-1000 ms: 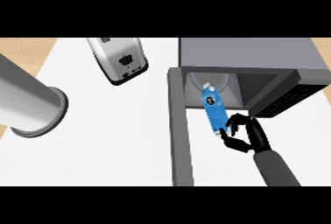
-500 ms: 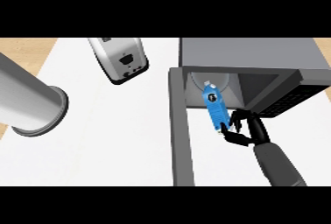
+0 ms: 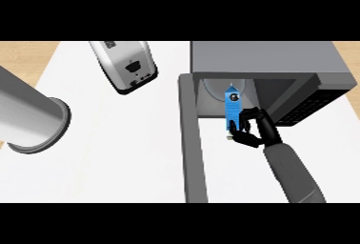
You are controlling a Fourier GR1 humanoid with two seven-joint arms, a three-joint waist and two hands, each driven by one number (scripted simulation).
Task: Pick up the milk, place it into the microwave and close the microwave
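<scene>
The milk (image 3: 233,107) is a slim blue carton, upright and slightly tilted, at the mouth of the grey microwave (image 3: 267,59). My right hand (image 3: 252,127) curls round its lower part from the right, with the grey forearm running down to the lower edge. The carton's top reaches into the open cavity, in front of the round turntable (image 3: 213,91). The microwave's door (image 3: 191,138) swings out toward me on the left of the hand. My left hand is out of sight.
A silver toaster (image 3: 126,64) lies on the white counter left of the microwave. A large grey cylinder (image 3: 25,119) fills the left edge. The microwave's dark control panel (image 3: 313,102) sits right of the cavity.
My right hand has carried the milk upward and a little to the right, deeper into the microwave's opening. Nothing else has moved.
</scene>
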